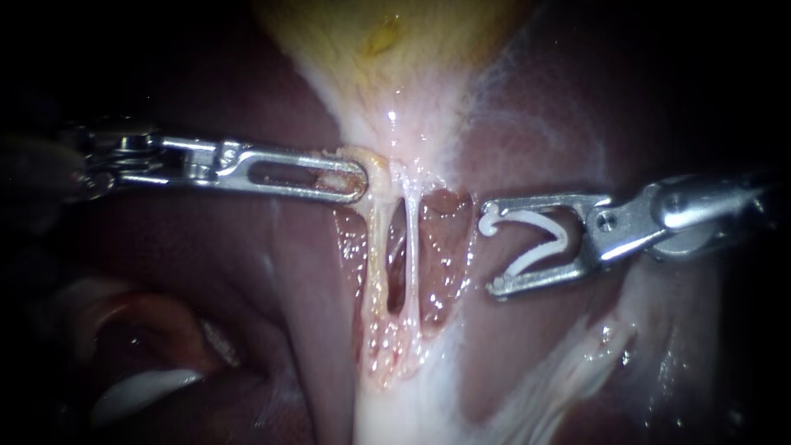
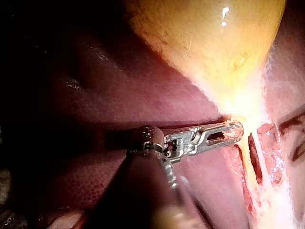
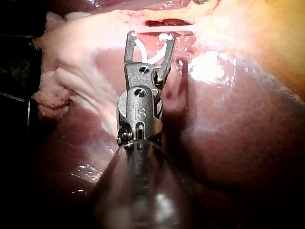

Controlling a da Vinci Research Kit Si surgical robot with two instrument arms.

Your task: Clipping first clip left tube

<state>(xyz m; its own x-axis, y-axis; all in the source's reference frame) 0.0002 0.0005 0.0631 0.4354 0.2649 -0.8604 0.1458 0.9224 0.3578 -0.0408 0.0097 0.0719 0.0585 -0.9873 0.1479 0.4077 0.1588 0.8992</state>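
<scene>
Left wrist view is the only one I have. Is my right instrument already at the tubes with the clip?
Observer: Not yet. In the endoscope view the right instrument holds an open white clip beside the tubes, touching neither.
Operator: Which tube is nearer to it?
Observer: The right tube. The left tube lies beyond it, toward the left instrument, which grips pale tissue.
Operator: Does the clip's mouth face them?
Observer: Yes, its open end points at the tubes.
</scene>
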